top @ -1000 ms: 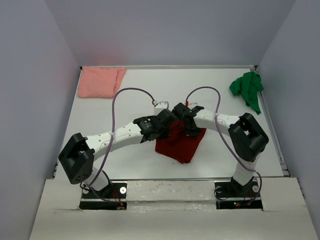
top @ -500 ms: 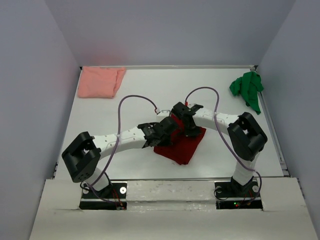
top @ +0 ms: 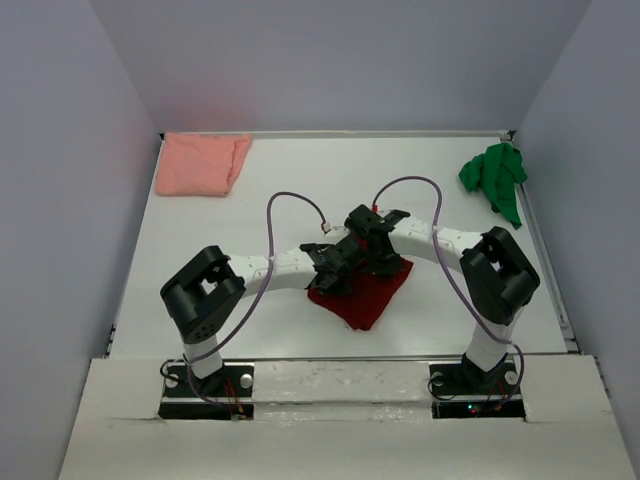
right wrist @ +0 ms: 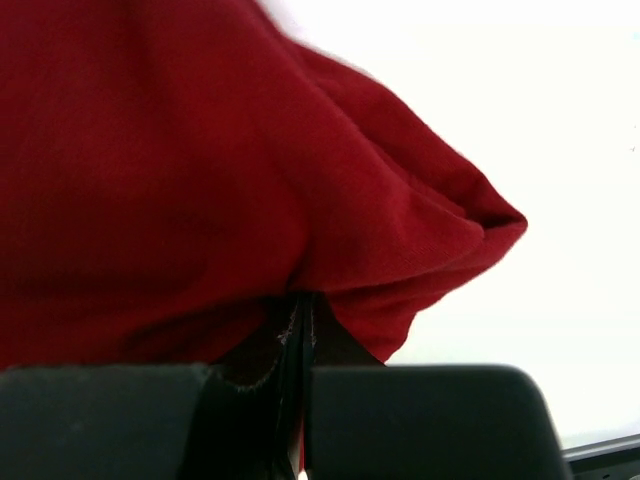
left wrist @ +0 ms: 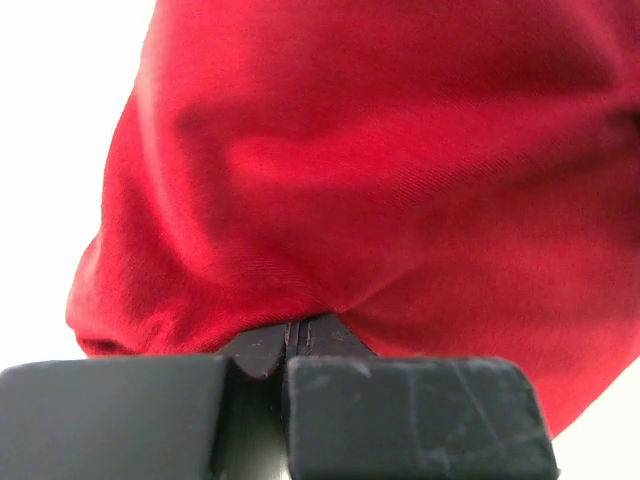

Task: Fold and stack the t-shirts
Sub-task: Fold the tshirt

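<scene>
At tabletop (top: pixel 250 210) centre, we pinch soft dark red cloth t-shirt (top: pixel 368 296): left gripper (left wrist: pixel 288 338), right gripper (right wrist: pixel 300 318), jaws clamped on fabric.

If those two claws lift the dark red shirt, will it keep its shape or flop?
Probably flop: the dark red t-shirt bunches and creases around the left gripper and right gripper, so it looks soft. It would likely sag between the two pinches. Such thin cloth might also slip from shut jaws.

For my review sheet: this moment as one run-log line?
left end effector: shut on dark red t-shirt | right end effector: shut on it | pink t-shirt: folded, far left | green t-shirt: crumpled, far right
</scene>
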You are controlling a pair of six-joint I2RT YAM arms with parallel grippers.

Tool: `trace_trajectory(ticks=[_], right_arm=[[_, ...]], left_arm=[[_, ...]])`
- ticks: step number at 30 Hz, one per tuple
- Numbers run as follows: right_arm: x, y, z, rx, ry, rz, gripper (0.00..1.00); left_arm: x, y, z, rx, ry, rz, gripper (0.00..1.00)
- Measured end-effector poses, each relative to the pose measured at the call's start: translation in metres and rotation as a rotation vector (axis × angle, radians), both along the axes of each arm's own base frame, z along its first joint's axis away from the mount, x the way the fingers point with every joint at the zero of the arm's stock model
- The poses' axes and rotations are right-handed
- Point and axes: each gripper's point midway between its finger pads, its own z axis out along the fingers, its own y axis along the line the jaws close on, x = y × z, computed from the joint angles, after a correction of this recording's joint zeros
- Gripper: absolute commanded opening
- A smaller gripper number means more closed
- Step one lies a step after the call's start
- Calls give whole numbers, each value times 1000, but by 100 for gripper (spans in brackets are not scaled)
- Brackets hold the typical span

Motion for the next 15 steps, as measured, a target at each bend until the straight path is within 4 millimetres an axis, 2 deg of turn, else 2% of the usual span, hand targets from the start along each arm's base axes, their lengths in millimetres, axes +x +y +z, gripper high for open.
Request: trace_trajectory(ticks=[4,10,15], right_arm=[[-12,-3,2,25,16,-9,0],[-29,2,5,97,54,-19,0],[-33,7,3,120,74,-12,0]], left_arm=[[17,6,0,-14,5,26,0],[68,36,1,-32,-21,121,0],[100,56,2,-7,-38,159,0]])
